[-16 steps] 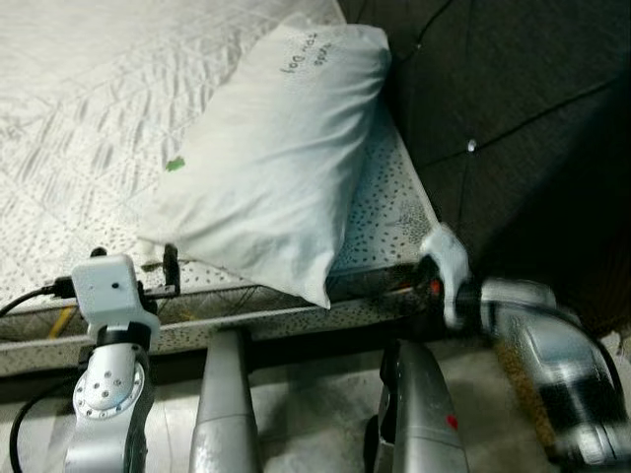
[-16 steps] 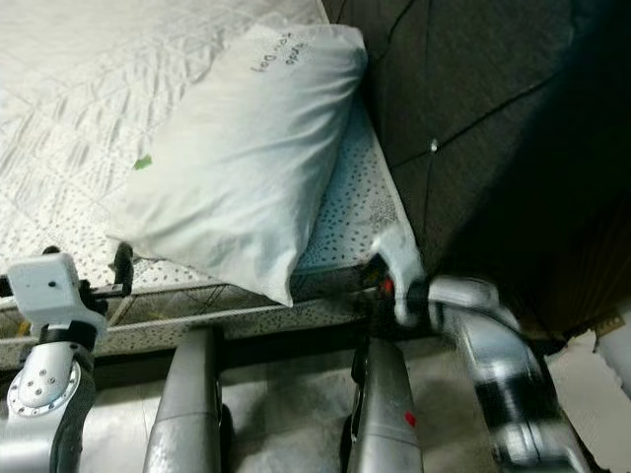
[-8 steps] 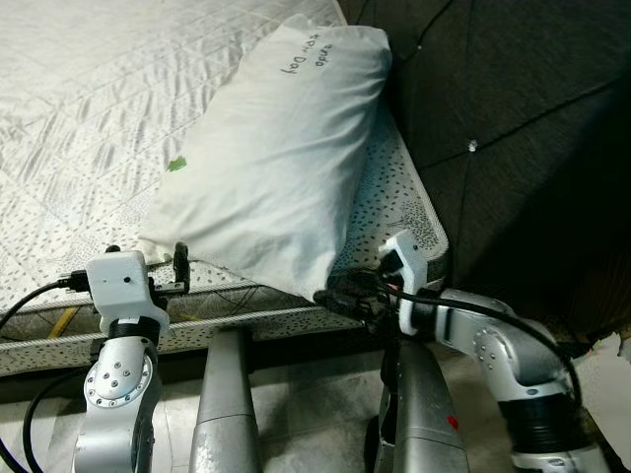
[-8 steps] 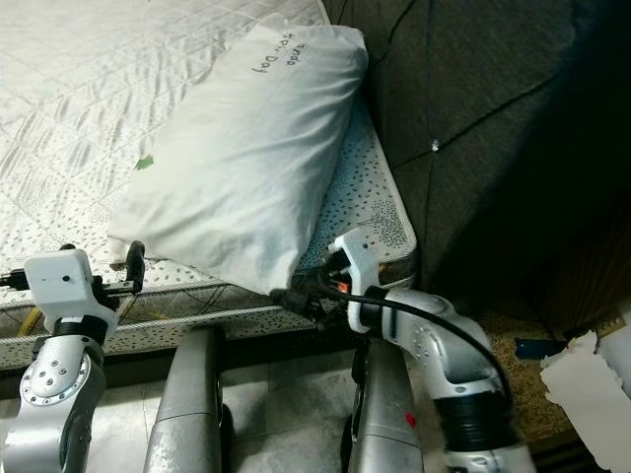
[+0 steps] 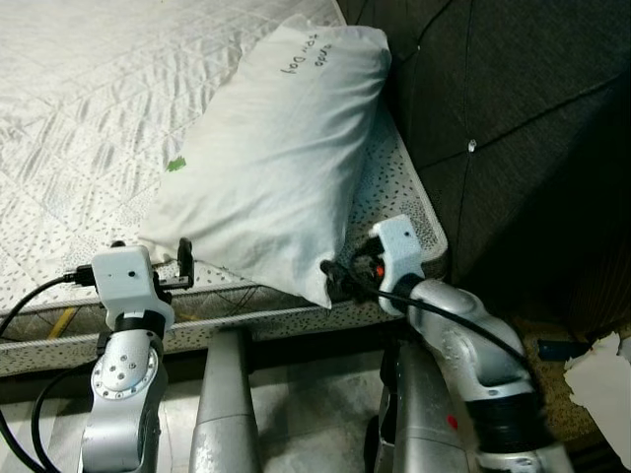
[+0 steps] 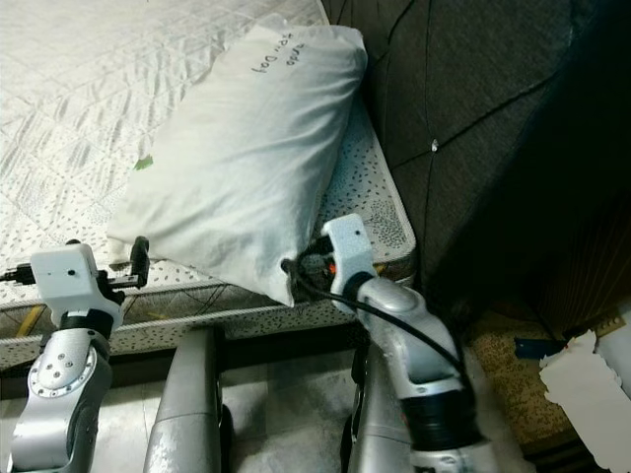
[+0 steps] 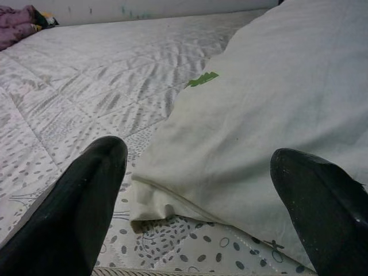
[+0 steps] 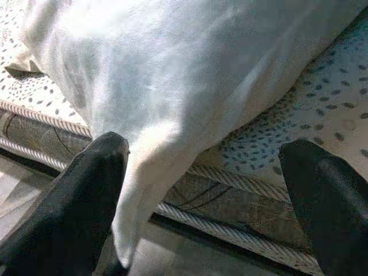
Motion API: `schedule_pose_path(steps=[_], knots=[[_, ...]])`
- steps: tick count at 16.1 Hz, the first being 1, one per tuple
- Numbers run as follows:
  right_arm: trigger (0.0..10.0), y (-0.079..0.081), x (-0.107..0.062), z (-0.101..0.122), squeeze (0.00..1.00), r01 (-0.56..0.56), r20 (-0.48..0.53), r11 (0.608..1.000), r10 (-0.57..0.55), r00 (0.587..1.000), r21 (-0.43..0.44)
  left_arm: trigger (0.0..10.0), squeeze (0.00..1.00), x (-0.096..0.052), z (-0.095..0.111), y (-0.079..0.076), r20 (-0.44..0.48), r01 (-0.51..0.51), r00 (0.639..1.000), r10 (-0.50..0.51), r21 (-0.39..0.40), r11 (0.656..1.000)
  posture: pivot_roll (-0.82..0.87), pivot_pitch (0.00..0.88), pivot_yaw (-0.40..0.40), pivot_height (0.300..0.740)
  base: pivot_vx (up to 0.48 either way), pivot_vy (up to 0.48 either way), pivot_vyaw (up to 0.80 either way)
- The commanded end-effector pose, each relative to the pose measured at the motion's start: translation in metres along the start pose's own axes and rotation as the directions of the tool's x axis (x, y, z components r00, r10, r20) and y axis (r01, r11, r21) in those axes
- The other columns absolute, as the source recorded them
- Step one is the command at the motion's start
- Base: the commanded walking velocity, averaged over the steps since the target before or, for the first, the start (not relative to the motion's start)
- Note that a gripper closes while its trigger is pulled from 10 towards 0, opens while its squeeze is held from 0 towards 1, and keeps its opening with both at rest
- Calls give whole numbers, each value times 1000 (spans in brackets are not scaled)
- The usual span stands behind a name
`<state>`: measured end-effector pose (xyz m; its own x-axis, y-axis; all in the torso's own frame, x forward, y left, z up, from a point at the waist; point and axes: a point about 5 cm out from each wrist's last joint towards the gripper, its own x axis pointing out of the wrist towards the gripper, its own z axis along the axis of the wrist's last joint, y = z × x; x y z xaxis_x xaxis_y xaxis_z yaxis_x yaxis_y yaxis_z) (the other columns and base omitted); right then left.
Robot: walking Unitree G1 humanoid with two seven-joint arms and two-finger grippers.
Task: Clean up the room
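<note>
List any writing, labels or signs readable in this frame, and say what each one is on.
Dark handwriting in two lines near the far end of the white pillow: too small and tilted to read with confidence.
Small green tag on the pillow's edge: no lettering can be made out.
No other text is legible on the mattress or the dark headboard.

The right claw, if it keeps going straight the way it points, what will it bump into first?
Most likely the white pillow. The right claw, open, points at its hanging corner at the mattress edge; how near it is, I can't tell.
</note>
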<state>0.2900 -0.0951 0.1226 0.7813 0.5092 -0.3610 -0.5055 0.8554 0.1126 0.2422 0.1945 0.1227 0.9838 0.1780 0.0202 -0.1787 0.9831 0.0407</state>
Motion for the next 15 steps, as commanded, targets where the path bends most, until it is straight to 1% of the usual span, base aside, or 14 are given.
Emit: schedule_pose_path(steps=[1,3,4,5,7,9,11,12,13,15], knots=[[10000,2,2,0,0,5,-4,1000,-5,1000,-5,10000,0,0,0,3,3,-18,1000,18,1,1000,102,84,40,526,0,0,0],[10000,7,5,-6,0,1,-38,1000,0,999,16,10000,0,1,0,5,6,-27,1000,27,1,1000,107,83,37,526,0,0,0],[10000,11,7,-7,0,-24,-54,999,26,998,42,10000,0,2,1,5,8,-30,1000,30,1,1000,110,79,35,526,0,0,0],[10000,14,9,-7,0,-40,-52,998,43,998,52,10000,0,2,1,5,8,-30,1000,30,0,1000,110,79,35,526,0,0,0],[10000,14,16,-2,0,-15,-26,998,17,1000,65,10000,0,2,1,5,9,-33,999,33,0,999,111,77,36,526,0,0,0],[10000,18,30,2,0,2,-4,997,-1,1000,83,10000,0,1,1,6,10,-33,999,33,7,999,137,77,36,526,0,0,0],[10000,14,39,1,0,71,-5,993,-71,997,93,10000,0,-7,-2,16,-1,-60,998,60,38,997,164,83,24,526,0,0,0],[10000,14,42,1,0,80,-7,992,-80,997,99,10000,0,-11,-4,22,-9,-78,997,78,49,996,177,88,18,526,0,0,0],[10000,16,46,3,0,76,-5,991,-76,997,106,10000,0,-18,-7,32,-25,-114,993,115,64,991,196,92,7,526,0,0,0],[10000,23,53,5,0,34,-3,996,-34,999,85,10000,0,-25,-8,39,-31,-150,988,152,75,986,225,99,-7,526,0,0,0]])
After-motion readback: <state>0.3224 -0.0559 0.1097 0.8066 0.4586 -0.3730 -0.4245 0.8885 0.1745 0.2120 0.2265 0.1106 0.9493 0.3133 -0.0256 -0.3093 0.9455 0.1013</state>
